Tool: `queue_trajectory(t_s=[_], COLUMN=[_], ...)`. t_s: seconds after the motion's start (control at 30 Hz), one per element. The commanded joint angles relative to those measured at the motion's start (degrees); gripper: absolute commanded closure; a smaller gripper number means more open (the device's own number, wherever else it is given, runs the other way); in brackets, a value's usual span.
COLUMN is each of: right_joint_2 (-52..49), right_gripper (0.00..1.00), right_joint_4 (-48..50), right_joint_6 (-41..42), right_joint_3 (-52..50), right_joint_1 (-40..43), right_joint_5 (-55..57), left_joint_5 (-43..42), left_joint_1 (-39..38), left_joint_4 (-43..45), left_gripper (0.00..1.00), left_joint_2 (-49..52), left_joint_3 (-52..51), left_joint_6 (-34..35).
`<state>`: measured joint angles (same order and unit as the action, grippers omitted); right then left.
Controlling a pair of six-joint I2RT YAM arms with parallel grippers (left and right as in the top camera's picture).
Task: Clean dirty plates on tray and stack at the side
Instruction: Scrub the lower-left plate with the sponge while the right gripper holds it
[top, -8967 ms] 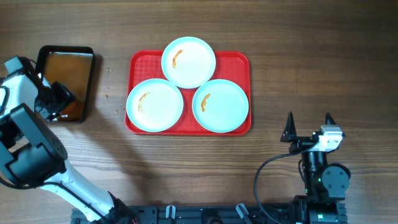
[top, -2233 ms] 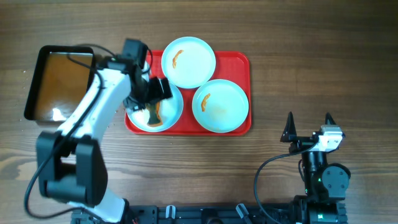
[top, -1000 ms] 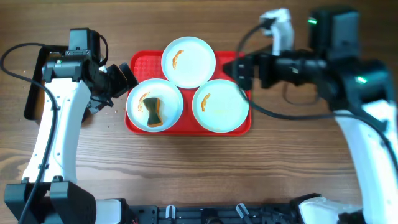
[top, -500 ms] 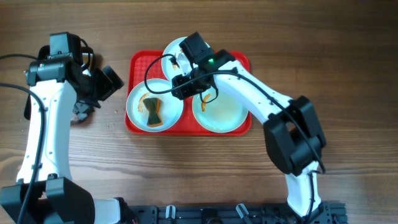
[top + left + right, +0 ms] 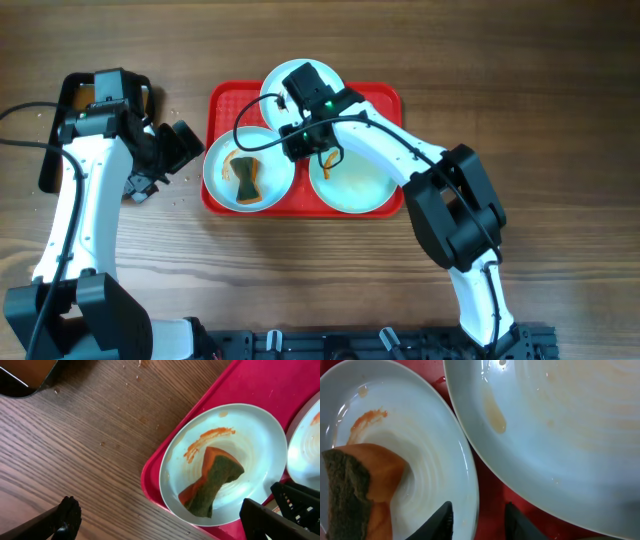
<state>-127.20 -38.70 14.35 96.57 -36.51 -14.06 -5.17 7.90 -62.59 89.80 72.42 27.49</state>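
Three white plates lie on the red tray (image 5: 225, 100). The left plate (image 5: 225, 160) carries an orange smear and an orange-and-green sponge (image 5: 247, 178). My right gripper (image 5: 300, 148) reaches over the top plate (image 5: 272, 95) and straddles the left plate's right rim (image 5: 470, 475), jaws narrowed, one finger (image 5: 445, 517) inside the plate, the other over the tray (image 5: 485, 480), small gaps showing. The right plate (image 5: 360, 175) lies beside it, wet with faint stains (image 5: 560, 425). My left gripper (image 5: 178, 148) hovers wide open and empty over the table left of the tray (image 5: 260, 385), with the sponge (image 5: 212, 480) ahead of it.
A black pan (image 5: 48, 160) of brownish water sits at the far left, partly under my left arm; its corner shows in the left wrist view (image 5: 20, 372). Crumbs dot the wood between pan and tray. Bare wooden table lies right of the tray.
My right arm swung in from the right over the tray, and its jaws narrowed around the left plate's rim. My left gripper drifted slightly toward the tray, still open.
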Motion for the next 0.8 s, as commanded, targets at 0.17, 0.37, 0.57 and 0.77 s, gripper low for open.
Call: queue_trajectory(t_s=[0.17, 0.37, 0.57, 0.77], right_joint_2=[-0.87, -1.25, -1.77, -1.77], right_gripper=[0.71, 0.71, 0.58, 0.50], right_joint_4=[1.20, 1.16, 0.33, 0.50], right_joint_6=[2.21, 2.38, 2.23, 2.16], right_joint_3=[-2.51, -2.60, -2.60, -2.60], right_joint_1=[-2.64, -2.67, -2.64, -2.64], right_joint_5=[5.95, 5.90, 1.64, 2.40], left_joint_5=[0.09, 0.09, -2.99, -3.37], left_joint_1=[0.09, 0.09, 0.09, -1.84], left_joint_4=[0.00, 0.00, 0.42, 2.89], left_gripper=[0.00, 0.00, 0.01, 0.37], left_joint_2=[0.22, 0.22, 0.22, 0.22], left_joint_3=[-0.44, -0.44, -0.44, -2.71], left_joint_6=[-0.02, -0.02, -0.02, -0.02])
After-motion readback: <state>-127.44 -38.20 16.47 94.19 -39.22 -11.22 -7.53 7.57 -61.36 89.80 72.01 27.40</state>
